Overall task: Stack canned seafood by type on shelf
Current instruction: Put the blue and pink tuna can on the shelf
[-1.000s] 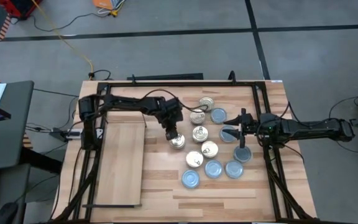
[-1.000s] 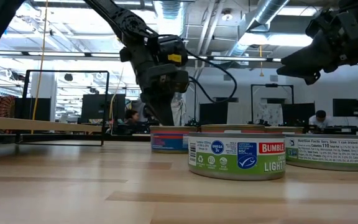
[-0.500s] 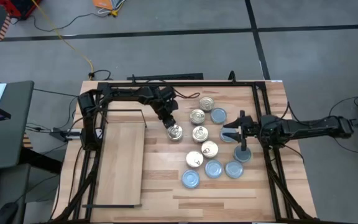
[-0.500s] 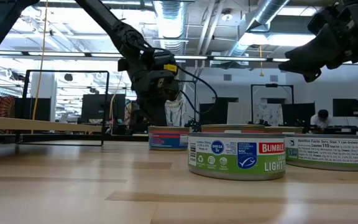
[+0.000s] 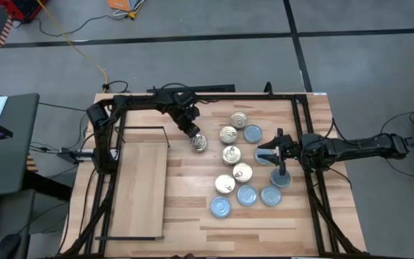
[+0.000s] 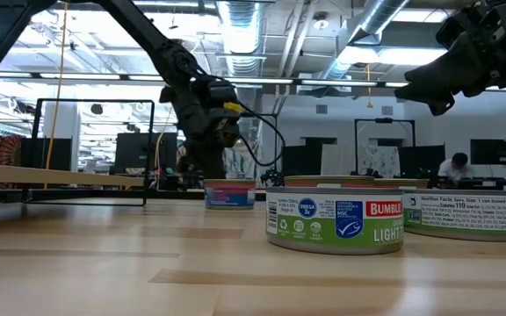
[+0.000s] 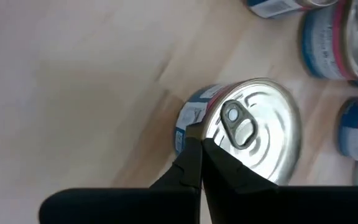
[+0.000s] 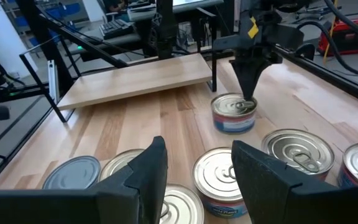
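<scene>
The tins stand in a cluster on the slatted tabletop right of centre: gold-topped ones (image 5: pixel 231 155) toward its far and middle part, blue-topped ones (image 5: pixel 246 195) toward its near and right part. One gold-topped tin (image 5: pixel 200 143) stands apart, left of the cluster and beside the shelf's far end. My left gripper (image 5: pixel 192 134) is shut, with its tips on this tin (image 7: pixel 253 134). The shelf board (image 5: pixel 141 187) lies on the table's left, its black wire frame (image 5: pixel 146 129) at the far end. My right gripper (image 8: pixel 194 174) hovers open above the cluster's right side (image 5: pixel 268 153). My left gripper sets its shut fingertips (image 7: pixel 194 134) on the lone tin's top at its rim (image 7: pixel 211 124), beside the pull tab. The fingers come from above, slanting from the far left. The tin stands upright with its base on the table (image 8: pixel 235 115).
A black frame rail (image 5: pixel 304 137) runs along the table's right part, under my right arm. Bare tabletop lies between the shelf board and the cluster (image 5: pixel 185 194) and along the near edge. A large green-labelled tin (image 6: pixel 335 219) fills the low view's foreground.
My left gripper has moved toward the table's far edge and slightly left, fingers shut throughout. The gold-topped tin under its tips has slid along the table with it, away from the cluster and nearer the shelf's far end, staying upright.
</scene>
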Robot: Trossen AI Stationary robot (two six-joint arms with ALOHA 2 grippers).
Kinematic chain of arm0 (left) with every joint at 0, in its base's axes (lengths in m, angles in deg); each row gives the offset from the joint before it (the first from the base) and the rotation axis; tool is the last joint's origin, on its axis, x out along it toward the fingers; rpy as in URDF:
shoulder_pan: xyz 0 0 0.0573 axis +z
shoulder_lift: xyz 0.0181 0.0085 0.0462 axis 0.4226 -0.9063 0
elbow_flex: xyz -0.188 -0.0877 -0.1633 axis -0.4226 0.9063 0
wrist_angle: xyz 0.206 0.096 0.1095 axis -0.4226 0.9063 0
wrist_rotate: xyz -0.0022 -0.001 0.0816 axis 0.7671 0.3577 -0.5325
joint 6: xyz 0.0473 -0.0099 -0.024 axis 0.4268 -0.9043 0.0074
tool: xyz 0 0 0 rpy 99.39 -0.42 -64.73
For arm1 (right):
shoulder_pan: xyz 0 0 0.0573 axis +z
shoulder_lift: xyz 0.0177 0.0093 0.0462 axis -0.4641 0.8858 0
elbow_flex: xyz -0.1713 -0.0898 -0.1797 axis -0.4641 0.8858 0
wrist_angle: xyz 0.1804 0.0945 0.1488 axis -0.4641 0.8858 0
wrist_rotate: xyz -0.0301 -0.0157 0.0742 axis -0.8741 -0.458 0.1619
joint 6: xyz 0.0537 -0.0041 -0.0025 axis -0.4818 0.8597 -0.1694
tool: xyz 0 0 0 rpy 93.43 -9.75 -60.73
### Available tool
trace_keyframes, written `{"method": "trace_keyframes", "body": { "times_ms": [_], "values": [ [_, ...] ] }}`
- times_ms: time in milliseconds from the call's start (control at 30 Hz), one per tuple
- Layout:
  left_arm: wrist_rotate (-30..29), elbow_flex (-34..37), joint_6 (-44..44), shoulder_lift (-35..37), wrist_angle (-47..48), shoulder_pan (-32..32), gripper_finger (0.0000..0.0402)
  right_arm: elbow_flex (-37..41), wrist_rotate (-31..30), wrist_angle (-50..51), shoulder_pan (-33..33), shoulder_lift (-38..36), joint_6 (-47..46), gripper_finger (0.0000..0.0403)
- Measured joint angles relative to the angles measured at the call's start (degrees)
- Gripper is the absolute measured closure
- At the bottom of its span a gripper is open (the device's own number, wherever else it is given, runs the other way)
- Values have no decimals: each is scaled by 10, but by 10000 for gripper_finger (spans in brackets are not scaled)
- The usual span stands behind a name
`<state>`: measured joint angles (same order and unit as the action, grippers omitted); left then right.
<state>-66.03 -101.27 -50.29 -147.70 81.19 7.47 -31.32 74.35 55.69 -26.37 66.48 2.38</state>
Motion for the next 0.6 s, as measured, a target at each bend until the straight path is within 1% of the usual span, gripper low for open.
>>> {"method": "trace_keyframes", "body": {
  "times_ms": [167, 233, 300, 433, 533, 600],
  "values": [
    [-56, 0, 42, -1, 40, 2, 401, 0, 0, 0, 0, 0, 0, 198],
    [-90, 3, 46, -5, 49, 2, 401, 0, 0, 0, 0, 0, 0, 198],
    [-109, 3, 46, -3, 45, 1, 401, 0, 0, 0, 0, 0, 0, 198],
    [-100, 1, 65, -2, 41, -2, 401, 0, 0, 0, 0, 0, -1, 198],
    [-101, -4, 81, 1, 63, -5, 401, 0, 0, 0, 0, 0, -1, 198],
    [-131, -22, 91, 2, 98, -7, 401, 0, 0, 0, 0, 0, -1, 198]
  ]
}}
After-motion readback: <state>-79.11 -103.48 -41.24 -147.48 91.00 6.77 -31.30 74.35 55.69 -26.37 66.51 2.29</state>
